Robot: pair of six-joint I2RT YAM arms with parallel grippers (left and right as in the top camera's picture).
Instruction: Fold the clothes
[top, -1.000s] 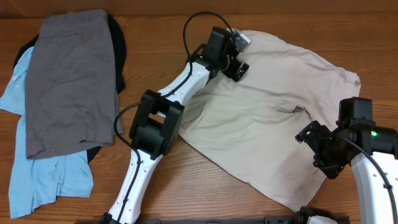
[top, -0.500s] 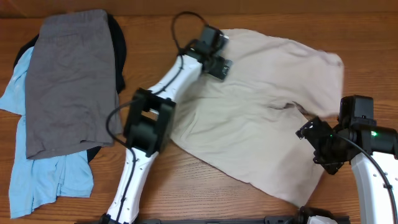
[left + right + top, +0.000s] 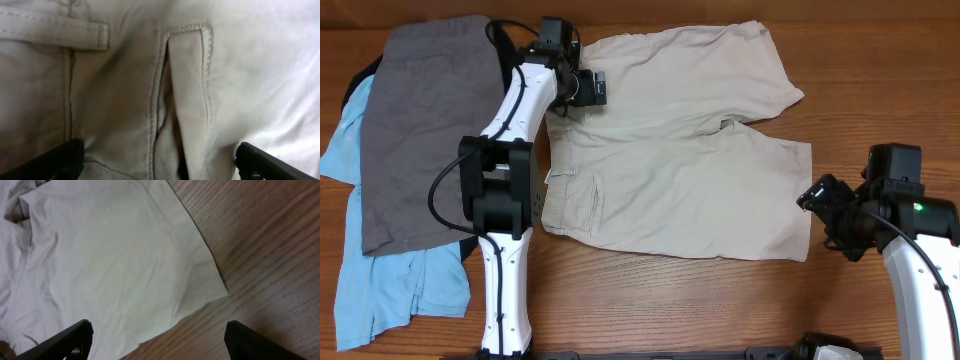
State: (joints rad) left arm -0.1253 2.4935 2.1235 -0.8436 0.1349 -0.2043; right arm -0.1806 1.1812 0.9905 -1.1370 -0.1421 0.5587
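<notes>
Khaki shorts (image 3: 670,150) flat (pocket slit (image 3: 167,100) showing); left claw (image 3: 160,155) wide, right claw (image 3: 157,327) wide.

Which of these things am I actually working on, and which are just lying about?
In hand: beige khaki shorts, spread flat; left gripper, right gripper, both open.
Lying about: grey shorts, light-blue garment, black garment, piled left.

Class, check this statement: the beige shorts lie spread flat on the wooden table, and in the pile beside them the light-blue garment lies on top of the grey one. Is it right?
Not quite. The overhead view shows the reverse: the grey garment lies on top of the light-blue garment. The beige shorts do lie spread flat on the wooden table.
</notes>
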